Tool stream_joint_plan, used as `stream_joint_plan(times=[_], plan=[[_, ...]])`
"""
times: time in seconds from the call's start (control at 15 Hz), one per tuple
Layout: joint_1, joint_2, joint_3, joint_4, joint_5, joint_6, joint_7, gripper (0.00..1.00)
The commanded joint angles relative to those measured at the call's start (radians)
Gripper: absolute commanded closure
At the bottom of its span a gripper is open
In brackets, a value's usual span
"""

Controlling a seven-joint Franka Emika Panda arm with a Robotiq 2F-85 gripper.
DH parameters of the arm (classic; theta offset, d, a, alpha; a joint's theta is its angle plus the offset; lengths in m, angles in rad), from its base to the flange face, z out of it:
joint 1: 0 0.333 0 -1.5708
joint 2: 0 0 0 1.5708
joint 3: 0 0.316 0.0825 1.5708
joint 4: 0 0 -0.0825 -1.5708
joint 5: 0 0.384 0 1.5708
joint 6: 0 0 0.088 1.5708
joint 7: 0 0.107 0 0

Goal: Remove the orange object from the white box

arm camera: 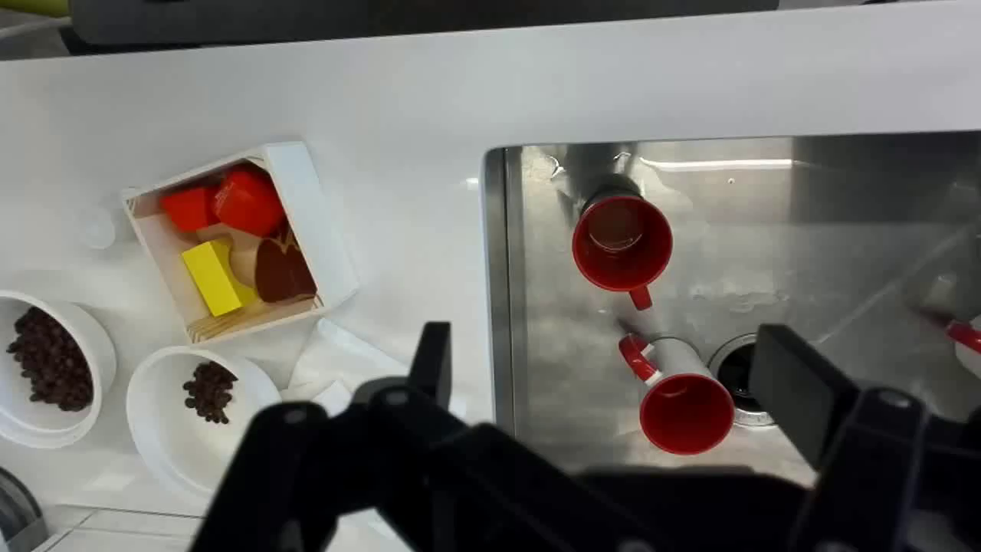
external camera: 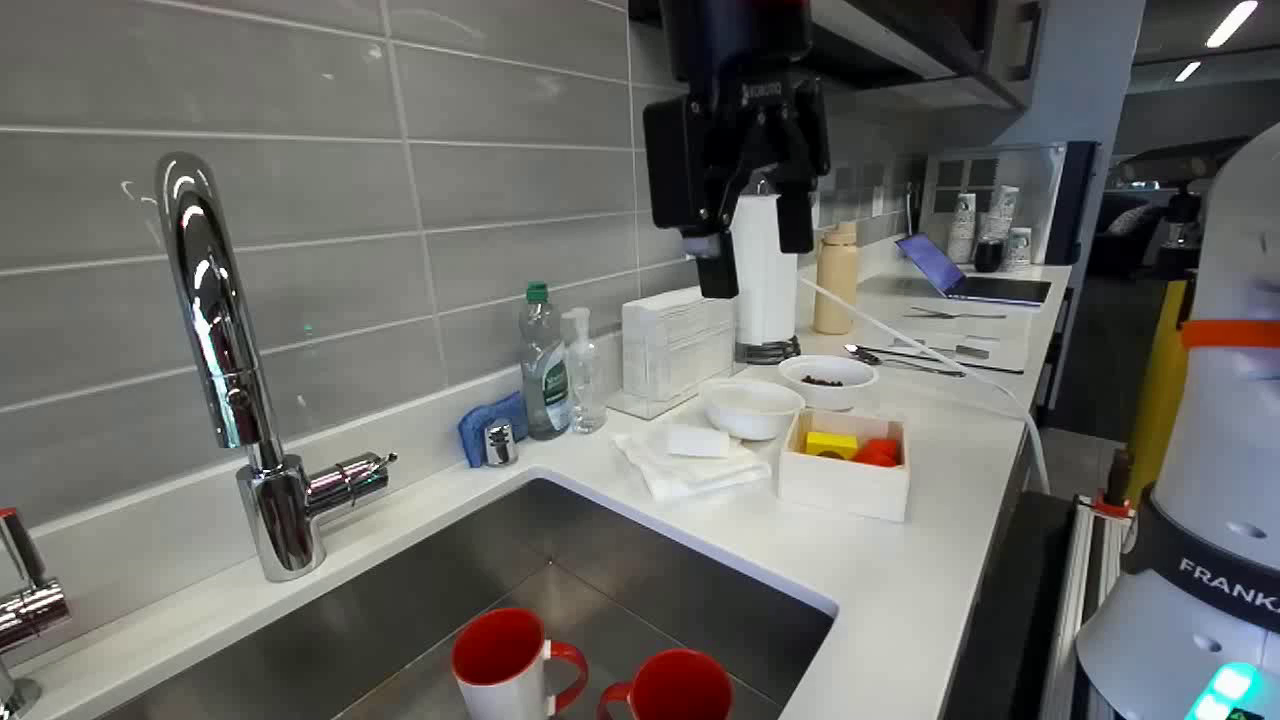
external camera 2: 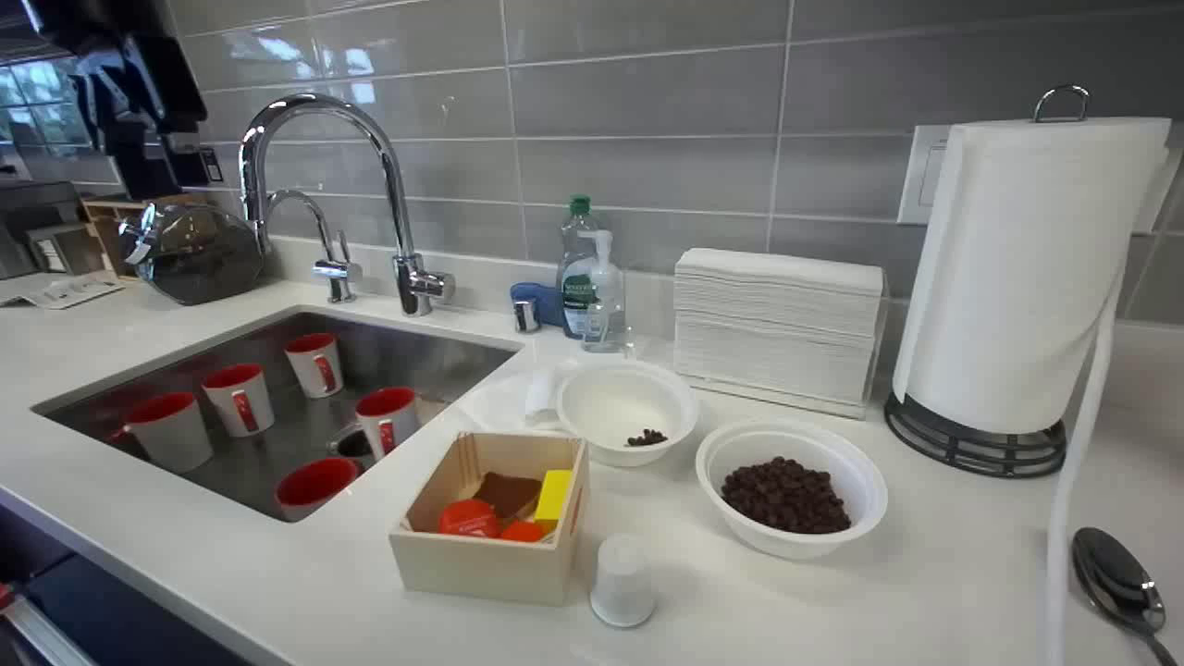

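Nearest in the wrist view: gripper, fingers spread wide apart, empty, touching nothing, hanging in midair w/ the sink below; in both exterior views it's up high, well above the counter. Sink's got 5 red-and-white mugs, one just beside the drain. On the counter, well apart from the gripper: white box, open side up, both orange-red pcs inside, plus a yellow block & a brown item; can't tell which of the 2 is meant. Sm. white cup just beside the box, then 2 white bowls nr it w/ dark brown bits in the bottoms. Behind those, nr the tiled wall: soap bottle, stack of paper napkins, paper-towel roll. Farthest back in an exterior view: tan bottle past the roll, open laptop, & stacked paper cups past it.
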Motion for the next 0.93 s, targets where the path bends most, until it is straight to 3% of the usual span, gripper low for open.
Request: stream_joint_plan(times=[0.0,0.2,0.4,0.87], plan=[[0.010,0.003,-0.009,0.001,-0.006,0.000,0.006,0.00],[-0.001,0.004,-0.036,-0.001,-0.004,-0.004,-0.009,0.00],[-0.028,0.005,-0.108,-0.011,-0.003,-0.016,-0.047,0.00],[-0.180,0.034,-0.311,-0.065,-0.109,-0.058,-0.182,0.00]])
